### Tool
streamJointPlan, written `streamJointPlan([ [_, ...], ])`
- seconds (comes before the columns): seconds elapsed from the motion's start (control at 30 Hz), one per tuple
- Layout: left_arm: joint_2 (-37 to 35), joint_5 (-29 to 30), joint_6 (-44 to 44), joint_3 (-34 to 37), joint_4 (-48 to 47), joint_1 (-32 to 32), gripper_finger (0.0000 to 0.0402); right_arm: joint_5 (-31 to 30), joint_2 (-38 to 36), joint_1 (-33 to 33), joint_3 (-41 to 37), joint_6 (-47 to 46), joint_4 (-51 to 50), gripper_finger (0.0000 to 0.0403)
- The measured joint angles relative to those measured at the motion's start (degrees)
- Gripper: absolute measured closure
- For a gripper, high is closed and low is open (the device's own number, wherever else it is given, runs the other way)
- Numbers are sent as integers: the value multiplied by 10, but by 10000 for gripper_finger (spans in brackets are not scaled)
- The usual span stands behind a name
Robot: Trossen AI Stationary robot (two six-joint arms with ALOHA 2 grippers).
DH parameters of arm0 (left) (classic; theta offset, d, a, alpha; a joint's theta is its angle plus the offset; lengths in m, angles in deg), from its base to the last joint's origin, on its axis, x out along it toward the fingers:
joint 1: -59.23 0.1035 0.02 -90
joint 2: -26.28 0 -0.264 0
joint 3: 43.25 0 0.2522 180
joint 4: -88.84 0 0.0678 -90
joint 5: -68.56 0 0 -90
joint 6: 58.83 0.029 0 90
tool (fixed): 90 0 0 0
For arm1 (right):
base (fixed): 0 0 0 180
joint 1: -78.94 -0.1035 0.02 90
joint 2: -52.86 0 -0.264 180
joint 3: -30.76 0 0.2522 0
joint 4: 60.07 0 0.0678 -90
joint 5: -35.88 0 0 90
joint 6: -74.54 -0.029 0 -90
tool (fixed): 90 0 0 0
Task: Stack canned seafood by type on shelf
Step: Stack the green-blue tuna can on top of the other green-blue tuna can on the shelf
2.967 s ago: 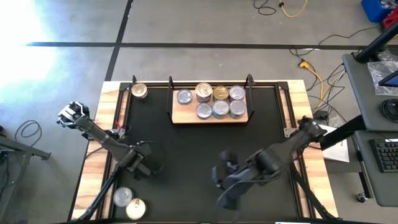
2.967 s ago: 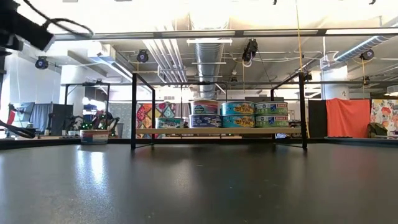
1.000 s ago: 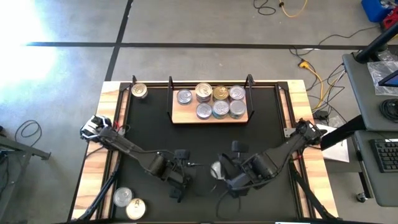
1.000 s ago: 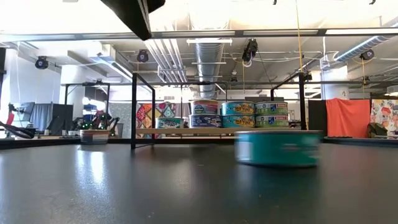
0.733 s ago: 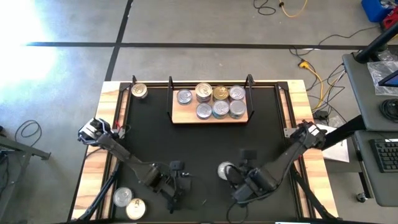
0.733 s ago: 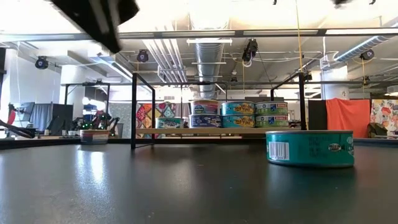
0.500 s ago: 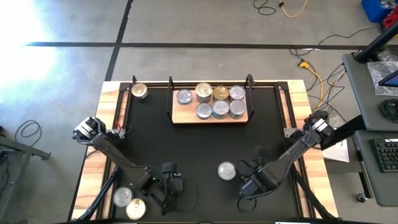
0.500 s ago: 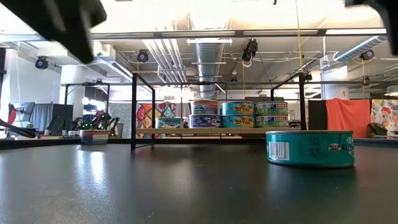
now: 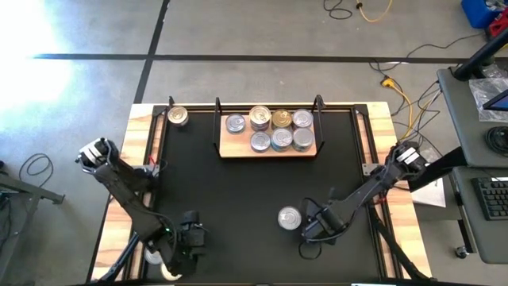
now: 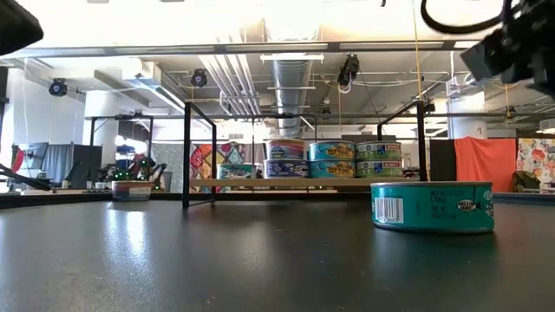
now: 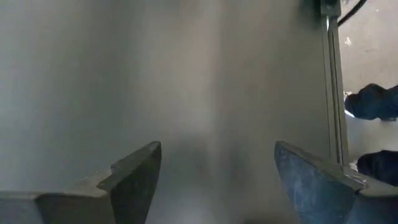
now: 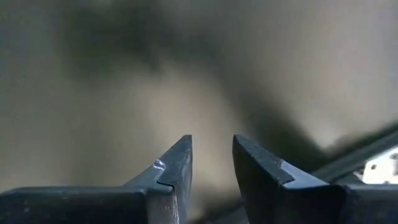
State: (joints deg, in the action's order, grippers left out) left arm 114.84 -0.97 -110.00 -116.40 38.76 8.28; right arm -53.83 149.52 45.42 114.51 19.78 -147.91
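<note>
Your black desk (image 9: 238,191) fills the overhead view, with the wooden shelf (image 9: 268,149) at its far edge carrying 7 tins (image 9: 271,129) packed between the wire posts. 1 more tin (image 9: 177,116) stands alone on the desk just off the shelf's left end. The left arm reaches to the near left corner, where its claw (image 9: 189,238) hangs with fingers spread wide and nothing between them, right beside 2 tins (image 9: 159,256) mostly hidden under the arm. The right claw (image 9: 311,229) sits near the desk's front, its fingers parted only narrowly and gripping nothing. The teal-labelled tin (image 9: 289,218) stands upright just beside it, on the side toward the left arm, well apart from the shelf. Round as it is, the tin has no long axis; the right arm looks nearer.
</note>
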Motion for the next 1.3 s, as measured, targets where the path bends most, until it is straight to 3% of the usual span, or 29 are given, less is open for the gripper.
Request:
streamJointPlan([
  [0.4,-24,0,-3,23,-4,-13,103,2,53,35,-11,48,146,323],
  [0.7,-25,0,-3,23,5,-11,103,-7,74,66,55,120,293,306],
  [0.9,-25,0,-4,23,21,-3,103,-41,66,78,95,187,229,290],
  [1.3,-25,-4,-4,22,36,-1,113,-44,56,81,86,202,107,262],
])
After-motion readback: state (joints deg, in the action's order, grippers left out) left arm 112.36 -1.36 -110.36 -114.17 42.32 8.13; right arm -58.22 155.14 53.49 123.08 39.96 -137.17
